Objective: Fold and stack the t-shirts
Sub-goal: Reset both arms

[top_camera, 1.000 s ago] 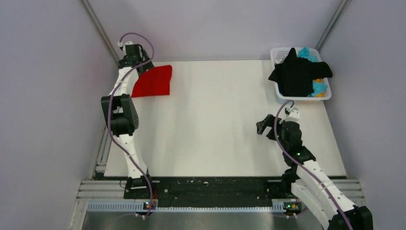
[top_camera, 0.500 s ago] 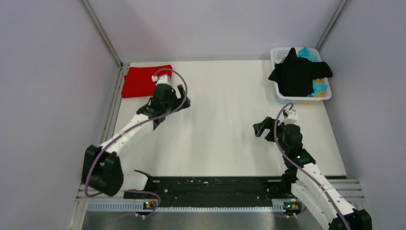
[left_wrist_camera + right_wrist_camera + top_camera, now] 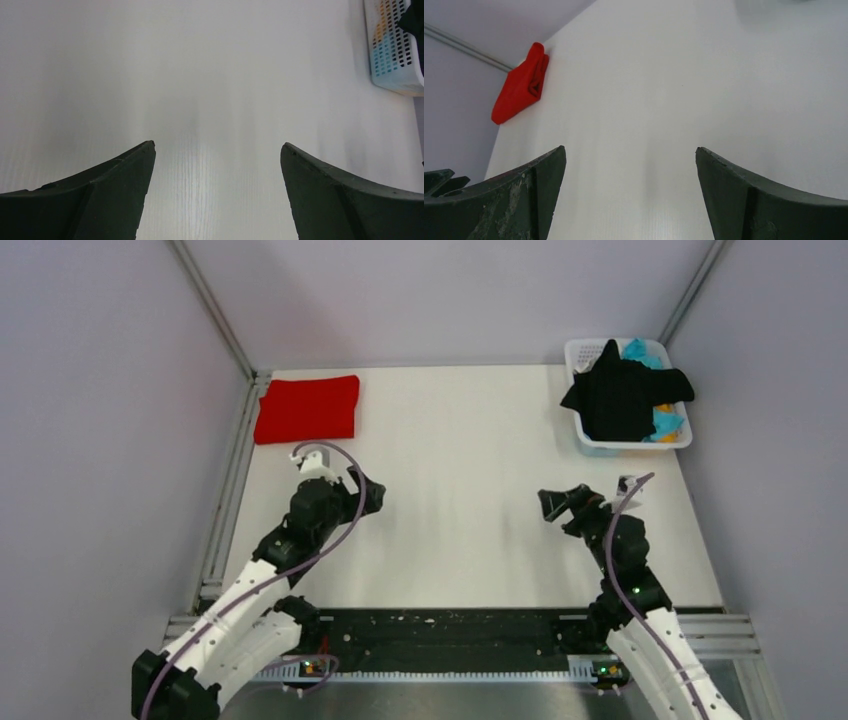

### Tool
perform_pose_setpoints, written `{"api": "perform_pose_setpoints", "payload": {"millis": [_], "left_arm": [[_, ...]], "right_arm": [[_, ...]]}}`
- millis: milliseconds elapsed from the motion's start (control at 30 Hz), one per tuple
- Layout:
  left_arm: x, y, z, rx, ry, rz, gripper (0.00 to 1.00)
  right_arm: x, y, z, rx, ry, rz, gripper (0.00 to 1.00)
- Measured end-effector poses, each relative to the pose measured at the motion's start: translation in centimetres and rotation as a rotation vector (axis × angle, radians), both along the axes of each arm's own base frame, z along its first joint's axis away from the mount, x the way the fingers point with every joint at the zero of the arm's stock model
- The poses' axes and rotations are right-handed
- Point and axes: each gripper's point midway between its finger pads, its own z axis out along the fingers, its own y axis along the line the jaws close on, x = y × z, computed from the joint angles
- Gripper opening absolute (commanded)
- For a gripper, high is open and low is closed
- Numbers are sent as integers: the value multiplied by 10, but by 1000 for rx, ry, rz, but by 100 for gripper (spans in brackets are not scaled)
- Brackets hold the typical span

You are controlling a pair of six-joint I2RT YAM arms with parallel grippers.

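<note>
The bright red t-shirt (image 3: 306,408) lies folded at the table's far left corner; it also shows in the right wrist view (image 3: 520,85). A black t-shirt (image 3: 622,395) drapes over the white basket (image 3: 583,350) at the far right, with cyan (image 3: 636,349) and orange (image 3: 663,407) cloth under it. My left gripper (image 3: 372,497) is open and empty over bare table, well below the red shirt; in its wrist view (image 3: 217,147) only table lies between the jaws. My right gripper (image 3: 562,504) is open and empty at mid-right, also in its wrist view (image 3: 630,150).
The basket's corner shows at the top right of the left wrist view (image 3: 395,50). Grey walls close in the table on the left, back and right. A black rail (image 3: 440,630) runs along the near edge by the arm bases.
My left arm has left the red shirt at the far left corner and pulled back toward the near left, gripper open. The right gripper has risen slightly.
</note>
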Motion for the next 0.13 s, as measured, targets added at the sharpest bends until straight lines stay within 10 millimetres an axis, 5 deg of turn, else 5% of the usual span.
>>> {"api": "perform_pose_setpoints", "payload": {"millis": [133], "left_arm": [[-2,1,10,-16,-33,1,99]], "right_arm": [[-6,-1,16,49,-55,-10,99]]}}
